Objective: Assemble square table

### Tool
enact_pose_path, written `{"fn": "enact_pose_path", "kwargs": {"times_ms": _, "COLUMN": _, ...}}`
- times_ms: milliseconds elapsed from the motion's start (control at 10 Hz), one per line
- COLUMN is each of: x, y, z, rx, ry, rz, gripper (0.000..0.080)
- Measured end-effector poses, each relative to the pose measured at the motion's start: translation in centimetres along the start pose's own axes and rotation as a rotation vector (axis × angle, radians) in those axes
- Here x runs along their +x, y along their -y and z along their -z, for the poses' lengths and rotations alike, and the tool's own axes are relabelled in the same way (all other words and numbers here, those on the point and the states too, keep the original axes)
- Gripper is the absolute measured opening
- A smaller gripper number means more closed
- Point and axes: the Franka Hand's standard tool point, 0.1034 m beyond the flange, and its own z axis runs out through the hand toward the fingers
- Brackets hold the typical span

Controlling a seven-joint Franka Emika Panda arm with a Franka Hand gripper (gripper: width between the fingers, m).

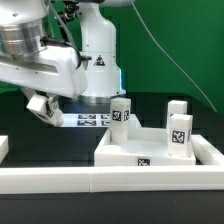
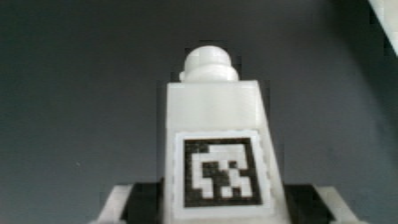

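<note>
The white square slab lies at the exterior view's right, with a tag on its near edge. Three white tagged legs stand upright on it: one at the left corner, one at the far right and one at the near right. My gripper hangs above the black surface left of the slab, tilted, and is shut on a fourth white leg. In the wrist view the leg's rounded peg end points away and its tag faces the camera. The fingers press on both sides of it.
The marker board lies on the black table behind my gripper, in front of the robot base. A long white rail borders the table's near side, with a side rail running back at the exterior view's left.
</note>
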Motion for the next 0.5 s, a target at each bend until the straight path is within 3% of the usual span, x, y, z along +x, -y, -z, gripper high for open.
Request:
{"fn": "enact_pose_path", "kwargs": {"times_ms": 100, "x": 0.2, "y": 0.9, "z": 0.3, "rx": 0.007, "ry": -0.087, "rz": 0.016, "gripper": 0.029}}
{"fn": "enact_pose_path", "kwargs": {"times_ms": 400, "x": -0.2, "y": 5.6, "z": 1.9, "rx": 0.026, "ry": -0.266, "rz": 0.087, "gripper": 0.029}}
{"fn": "enact_pose_path", "kwargs": {"times_ms": 500, "x": 0.0, "y": 5.1, "z": 1.4, "rx": 0.024, "ry": -0.322, "rz": 0.086, "gripper": 0.029}}
